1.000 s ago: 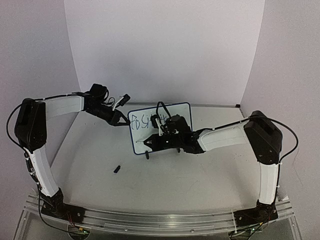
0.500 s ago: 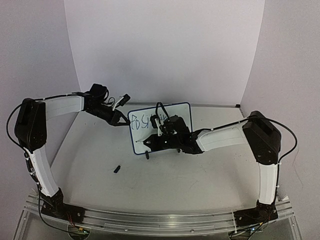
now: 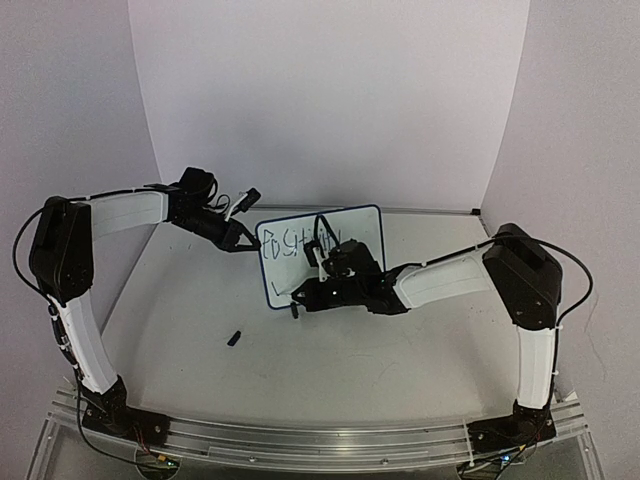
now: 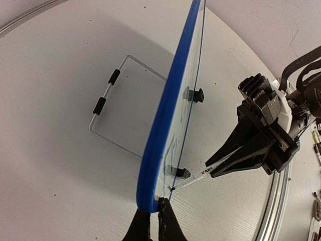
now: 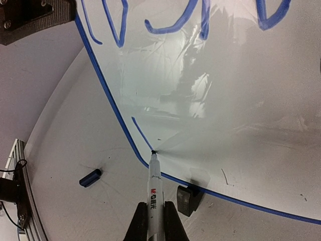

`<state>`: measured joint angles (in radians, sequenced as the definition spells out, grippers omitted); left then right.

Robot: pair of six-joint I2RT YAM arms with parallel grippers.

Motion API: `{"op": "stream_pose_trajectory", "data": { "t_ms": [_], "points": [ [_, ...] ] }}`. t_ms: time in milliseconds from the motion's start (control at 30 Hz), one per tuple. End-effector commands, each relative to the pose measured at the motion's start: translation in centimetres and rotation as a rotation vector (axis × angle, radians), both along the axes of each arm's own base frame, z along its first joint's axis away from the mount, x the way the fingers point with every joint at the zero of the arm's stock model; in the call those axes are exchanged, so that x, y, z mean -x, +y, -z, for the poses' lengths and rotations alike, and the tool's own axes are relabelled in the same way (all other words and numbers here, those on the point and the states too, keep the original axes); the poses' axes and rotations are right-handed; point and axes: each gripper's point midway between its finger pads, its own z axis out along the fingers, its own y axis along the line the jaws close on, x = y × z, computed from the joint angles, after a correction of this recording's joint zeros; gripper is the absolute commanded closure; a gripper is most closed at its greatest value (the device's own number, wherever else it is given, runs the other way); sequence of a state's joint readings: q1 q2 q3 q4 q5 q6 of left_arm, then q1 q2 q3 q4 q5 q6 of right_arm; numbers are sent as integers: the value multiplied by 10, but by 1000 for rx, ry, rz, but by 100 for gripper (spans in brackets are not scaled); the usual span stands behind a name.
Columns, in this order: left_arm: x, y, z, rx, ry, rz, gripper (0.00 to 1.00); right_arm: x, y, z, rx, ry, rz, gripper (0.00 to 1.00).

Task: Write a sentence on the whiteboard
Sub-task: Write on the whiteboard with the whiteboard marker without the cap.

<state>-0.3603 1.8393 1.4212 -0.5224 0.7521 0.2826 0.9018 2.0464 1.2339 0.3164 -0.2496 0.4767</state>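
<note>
Whiteboard (image 3: pixel 355 228) standing on the surface (image 3: pixel 190 300) between the pincers. Left pincer (image 4: pixel 152 221) is clenched on its blue frame edge. Right pincer (image 5: pixel 154 221) grasps a marker (image 5: pixel 153 188), tip touching low on the board just ahead. Heavy pressure could tip or slide the board, skewing strokes. The sentence (image 3: pixel 285 247) shows one blue line, with a second barely started.
</note>
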Motion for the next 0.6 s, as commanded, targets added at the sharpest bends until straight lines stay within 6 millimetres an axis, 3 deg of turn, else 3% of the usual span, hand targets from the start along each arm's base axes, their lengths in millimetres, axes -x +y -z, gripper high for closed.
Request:
{"op": "stream_pose_trajectory", "data": {
  "t_ms": [0, 233, 567],
  "points": [
    [-2, 0, -14, -38, -76, 6, 100, -15, -1, -26, -20, -57, 64, 100],
    [-2, 0, -15, -37, -80, 6, 100, -21, 2, -55, -58, -108, 75, 100],
    [-2, 0, -16, -35, -81, 7, 100, -21, 0, -67, -73, -128, 81, 100]
  ]
}}
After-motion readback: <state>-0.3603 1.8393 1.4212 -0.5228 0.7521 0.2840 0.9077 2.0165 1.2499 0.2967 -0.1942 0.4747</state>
